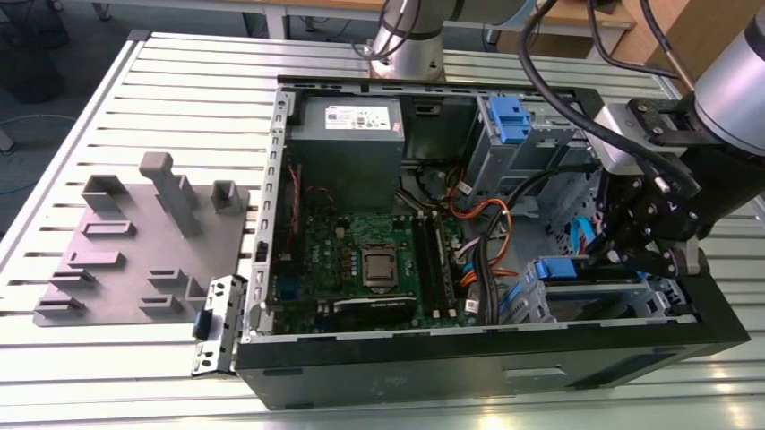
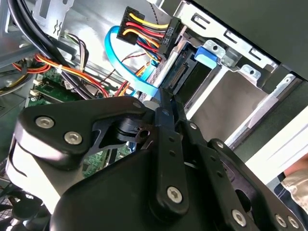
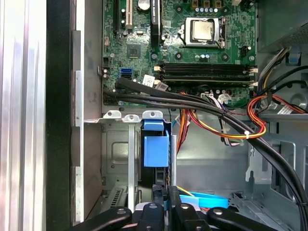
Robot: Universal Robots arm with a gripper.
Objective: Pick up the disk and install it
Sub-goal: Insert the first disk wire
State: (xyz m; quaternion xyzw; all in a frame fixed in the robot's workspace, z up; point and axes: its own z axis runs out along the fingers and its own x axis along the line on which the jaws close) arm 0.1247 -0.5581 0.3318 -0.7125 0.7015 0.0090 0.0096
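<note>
end effector [image 1: 647, 253] over the drive cage [image 1: 604, 300], cables [image 1: 485, 246] crowding close, grip state unclear

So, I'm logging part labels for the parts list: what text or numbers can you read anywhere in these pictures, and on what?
No text can be read.
White label on the grey metal power-supply box: print too small to read.
Green motherboard: its white markings are too blurred to read.
Square silver processor: no legible marking.

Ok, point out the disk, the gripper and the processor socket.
disk [image 3: 156, 149], first wrist view, on its blue plastic rail tab.
gripper [image 1: 651, 255], exterior view, between its fingertips.
processor socket [image 3: 201, 30], first wrist view, on its metal lid.
</note>
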